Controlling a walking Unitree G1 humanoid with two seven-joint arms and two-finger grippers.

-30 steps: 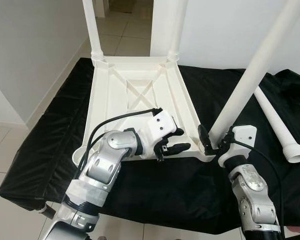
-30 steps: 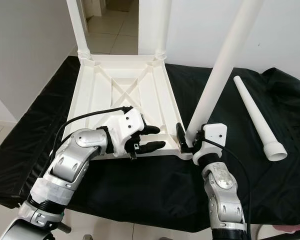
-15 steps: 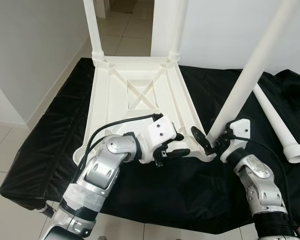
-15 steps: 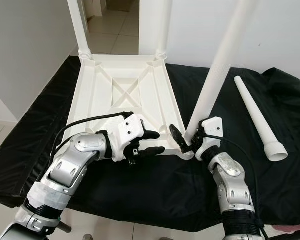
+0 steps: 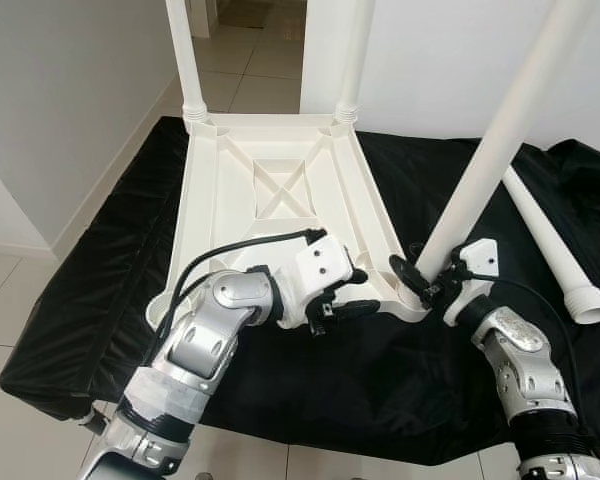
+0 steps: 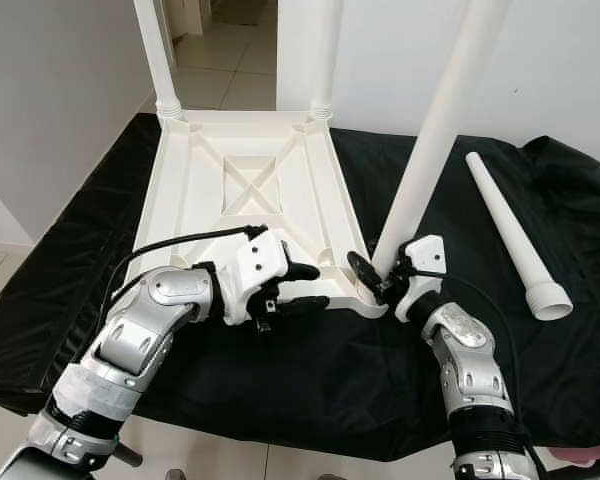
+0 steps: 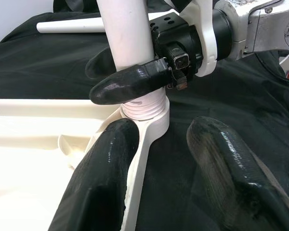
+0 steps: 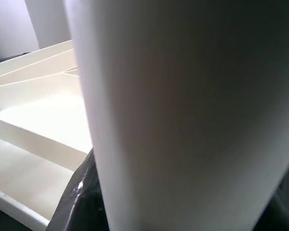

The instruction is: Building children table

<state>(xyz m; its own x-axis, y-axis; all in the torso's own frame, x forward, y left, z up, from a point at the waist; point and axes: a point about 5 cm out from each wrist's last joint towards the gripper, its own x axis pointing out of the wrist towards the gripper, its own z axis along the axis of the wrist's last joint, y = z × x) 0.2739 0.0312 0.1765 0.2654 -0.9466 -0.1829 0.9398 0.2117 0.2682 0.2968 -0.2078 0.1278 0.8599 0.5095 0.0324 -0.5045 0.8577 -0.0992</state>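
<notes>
Right gripper (image 5: 425, 285) clamps the leaning leg (image 5: 480, 180) at its threaded base; straighten it over the socket while your parted left gripper (image 5: 352, 296) steadies the tabletop (image 5: 270, 190) rim

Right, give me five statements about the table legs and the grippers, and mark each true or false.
1. Two legs already stand upright at the far corners of the upturned tabletop. True.
2. The right gripper holds the leg at the near right corner. True.
3. The spare leg lies on the bare floor. False: it lies on the black cloth.
4. The left gripper is lifting the spare leg. False: it is at the tabletop's near edge.
5. The held leg stands perfectly vertical. False: it leans to the right.
</notes>
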